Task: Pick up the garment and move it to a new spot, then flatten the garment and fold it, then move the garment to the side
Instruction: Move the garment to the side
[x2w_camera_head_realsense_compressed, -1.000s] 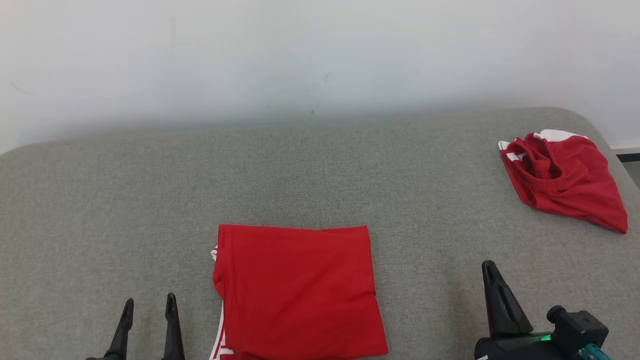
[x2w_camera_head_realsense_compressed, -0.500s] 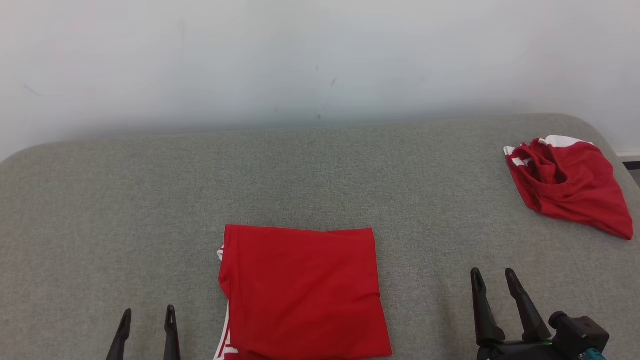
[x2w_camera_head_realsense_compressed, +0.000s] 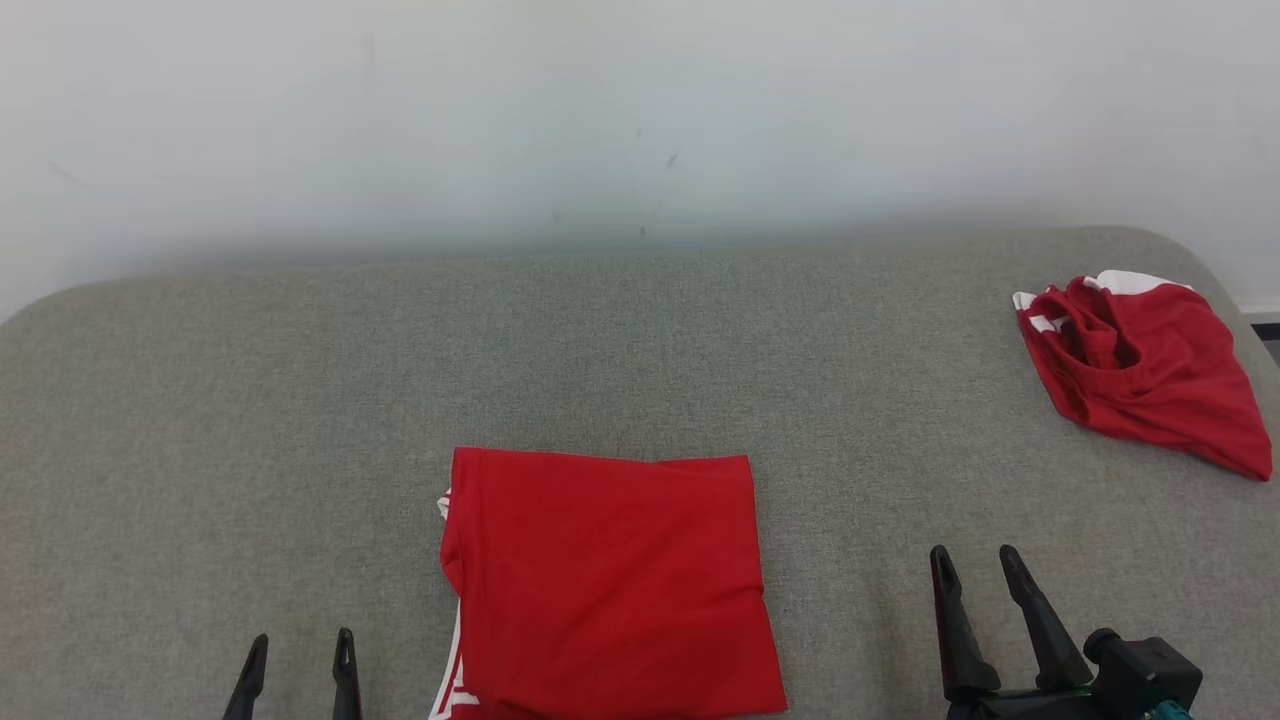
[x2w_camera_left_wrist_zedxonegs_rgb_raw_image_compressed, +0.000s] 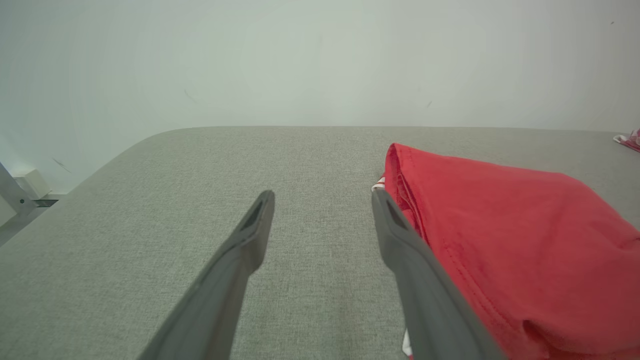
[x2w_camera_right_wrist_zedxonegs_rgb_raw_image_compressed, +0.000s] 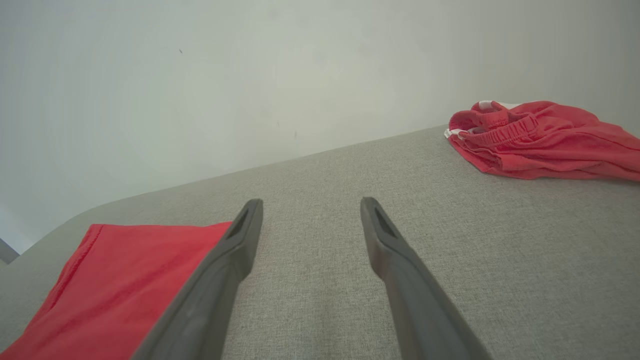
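A red garment (x2w_camera_head_realsense_compressed: 605, 580) with white trim lies folded into a flat rectangle at the front middle of the grey padded surface (x2w_camera_head_realsense_compressed: 640, 340). My left gripper (x2w_camera_head_realsense_compressed: 300, 662) is open just left of it, fingers empty; in the left wrist view the left gripper (x2w_camera_left_wrist_zedxonegs_rgb_raw_image_compressed: 322, 200) has its right finger beside the folded garment (x2w_camera_left_wrist_zedxonegs_rgb_raw_image_compressed: 525, 240). My right gripper (x2w_camera_head_realsense_compressed: 973, 570) stands open and empty to the garment's right. In the right wrist view the right gripper (x2w_camera_right_wrist_zedxonegs_rgb_raw_image_compressed: 310, 205) points between the folded garment (x2w_camera_right_wrist_zedxonegs_rgb_raw_image_compressed: 125, 270) and a crumpled red garment (x2w_camera_right_wrist_zedxonegs_rgb_raw_image_compressed: 540, 140).
The crumpled red and white garment (x2w_camera_head_realsense_compressed: 1140, 370) lies in a heap at the far right, close to the surface's rounded corner. A pale wall (x2w_camera_head_realsense_compressed: 640, 120) runs along the back edge. Bare grey fabric stretches across the left and the middle back.
My right gripper has gone from fingers together to fingers apart and slid slightly left. The left gripper sits lower at the bottom edge. The camera has shifted a little.
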